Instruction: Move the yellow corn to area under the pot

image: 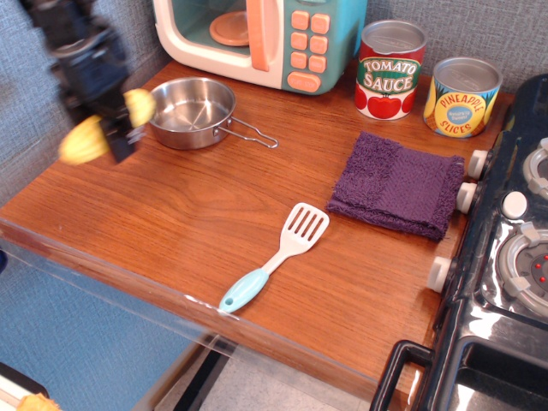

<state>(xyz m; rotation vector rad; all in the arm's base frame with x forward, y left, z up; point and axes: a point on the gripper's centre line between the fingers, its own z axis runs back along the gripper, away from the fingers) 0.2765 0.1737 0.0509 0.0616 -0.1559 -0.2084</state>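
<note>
- Clearly, the carrying step is in hand: the gripper [110, 128] pinches the yellow corn [104, 127] across its middle, with one yellow end sticking out toward the pot [188, 111] and the other out to the left.
- The corn hangs in the air over the left part of the wooden counter [171, 223], just left of the pot's rim and apart from the wood, as far as the single view lets one judge.
- The goal reads as the bare wood to the left of the pot and slightly in front of it, so the next move probably calls for a short shift toward the front edge and a little left, then a descent until the cob meets the surface, then a release.
- The wire loop handle [253, 134] reaches out to the pot's right and lies away from that landing spot, as does the slotted spatula [276, 256].
- The arm [73, 38] is blurred, so the finger outlines are hard to make out; its upper part is cut off by the frame's top.
- The corn's height above the counter cannot be told from this angle.
- The gripper body hides the cob's middle.
</note>
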